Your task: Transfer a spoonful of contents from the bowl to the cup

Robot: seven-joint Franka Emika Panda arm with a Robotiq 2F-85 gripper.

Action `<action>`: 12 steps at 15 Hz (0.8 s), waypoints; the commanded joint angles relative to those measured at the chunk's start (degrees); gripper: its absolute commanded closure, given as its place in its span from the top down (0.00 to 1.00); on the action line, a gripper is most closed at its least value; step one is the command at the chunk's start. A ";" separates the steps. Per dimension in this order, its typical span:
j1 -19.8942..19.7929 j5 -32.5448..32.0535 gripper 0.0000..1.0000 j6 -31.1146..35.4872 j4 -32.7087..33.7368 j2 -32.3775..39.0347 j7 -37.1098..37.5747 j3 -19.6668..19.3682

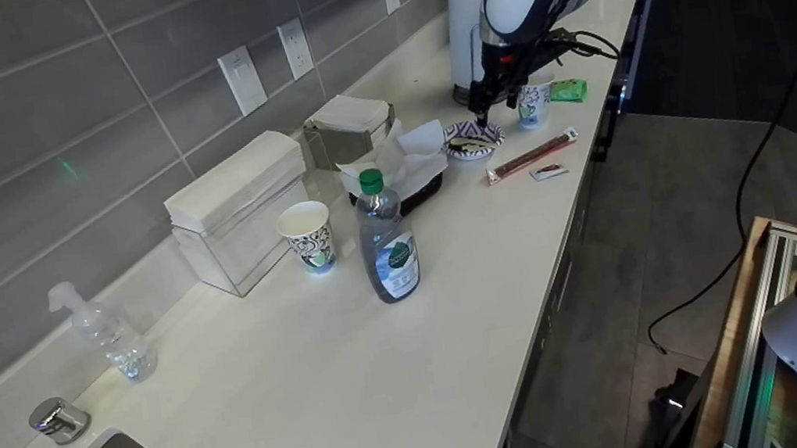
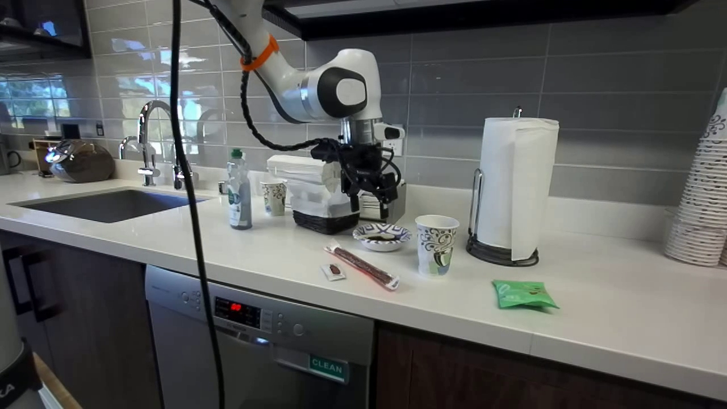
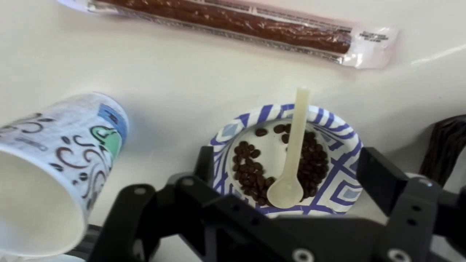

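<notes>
The bowl (image 3: pixel 335 171) is a low, round white paper bowl with a purple pattern and holds dark brown beans. It shows in both exterior views (image 1: pixel 468 153) (image 2: pixel 381 245). A pale spoon (image 3: pixel 296 145) lies across it, scoop on the beans and handle over the rim. The cup (image 2: pixel 436 250) is a printed paper cup, blue-green near its base, upright beside the bowl. It also shows in the wrist view (image 3: pixel 83 145), where its visible inside looks bare. My gripper (image 3: pixel 291 167) is open and empty above the bowl, fingers either side of the spoon; it also shows in both exterior views (image 1: pixel 497 108) (image 2: pixel 369 207).
A wrapped meat stick (image 2: pixel 363 266) and small packet (image 2: pixel 333 271) lie in front of the bowl. A black basket (image 2: pixel 325 222), soap bottle (image 2: pixel 239 196), another paper cup (image 1: pixel 309 241) and napkin holders stand beyond. A paper towel roll (image 2: pixel 514 187) and green packet (image 2: pixel 523 293) are past the cup.
</notes>
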 commanded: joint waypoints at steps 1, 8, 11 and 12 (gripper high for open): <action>-0.43 -2.48 1.00 -4.33 -5.13 -7.03 3.62 -1.09; -2.17 -4.01 1.00 -10.90 -9.59 -16.36 2.61 -1.36; -2.66 -3.06 1.00 -12.30 -10.45 -19.60 -2.96 -2.03; -2.76 -2.51 1.00 -13.09 -10.38 -20.34 -4.91 -2.42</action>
